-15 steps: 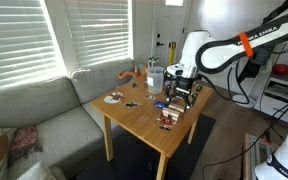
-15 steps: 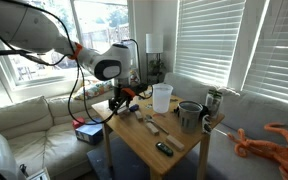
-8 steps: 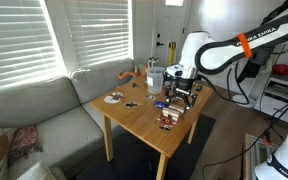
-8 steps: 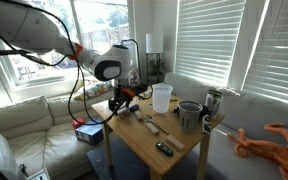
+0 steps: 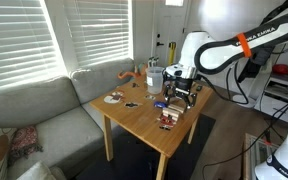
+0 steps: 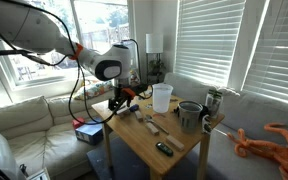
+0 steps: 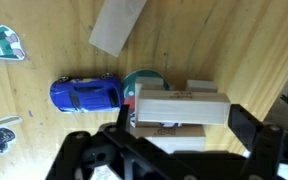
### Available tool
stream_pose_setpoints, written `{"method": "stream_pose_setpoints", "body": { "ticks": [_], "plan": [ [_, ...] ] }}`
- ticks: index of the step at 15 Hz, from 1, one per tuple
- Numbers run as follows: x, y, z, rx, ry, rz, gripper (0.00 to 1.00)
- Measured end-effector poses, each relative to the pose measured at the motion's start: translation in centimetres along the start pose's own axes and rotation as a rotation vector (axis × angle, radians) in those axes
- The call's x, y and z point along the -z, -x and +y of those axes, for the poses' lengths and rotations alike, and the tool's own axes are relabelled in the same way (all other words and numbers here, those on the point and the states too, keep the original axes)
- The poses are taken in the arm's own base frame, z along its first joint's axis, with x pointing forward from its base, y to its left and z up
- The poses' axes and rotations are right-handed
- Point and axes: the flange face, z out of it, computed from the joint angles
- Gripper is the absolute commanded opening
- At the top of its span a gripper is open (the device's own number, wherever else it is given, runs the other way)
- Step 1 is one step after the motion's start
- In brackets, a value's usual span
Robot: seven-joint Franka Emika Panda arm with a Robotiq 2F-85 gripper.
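Wrist view: the wooden block (image 7: 180, 105) is seen at 12 o'clock from the gripper (image 7: 176, 128), just ahead of it and between its two fingers.
Long axis: the block is laid from 9 o'clock to 3 o'clock, so its length runs along the line from finger to finger, not across it.
Jaws: they are spread wide, with one finger beside each short end of the block. No squeeze on the block is seen, and whether a pad touches an end cannot be told.
Under the block: a second pale piece is partly seen below its near edge; what it is cannot be told.
Neighbours: a blue toy car (image 7: 87, 94) is placed at 9 o'clock of the block, near it and on almost the same line. A teal round piece (image 7: 142, 79) at 10 o'clock is half hidden behind the block. A tilted wooden slab (image 7: 119, 25) lies at 11 o'clock, well apart.
Exterior views: the gripper (image 5: 181, 95) is held low over the table (image 5: 134, 122); the block can be made out just below it in view 1.
Nearer arm: only one arm is present.
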Motion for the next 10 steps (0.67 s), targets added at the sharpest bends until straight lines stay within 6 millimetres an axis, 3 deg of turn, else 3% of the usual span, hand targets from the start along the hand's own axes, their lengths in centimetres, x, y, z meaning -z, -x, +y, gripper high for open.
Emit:
{"method": "stream_pose_setpoints", "body": {
  "ticks": [6,10],
  "plan": [
    [1.5,-0.3,0.6,0.006,0.033,0.002,1.00],
    [3.7,-0.6,0.7,-0.023,0.078,0.006,1.00]
  ]
}}
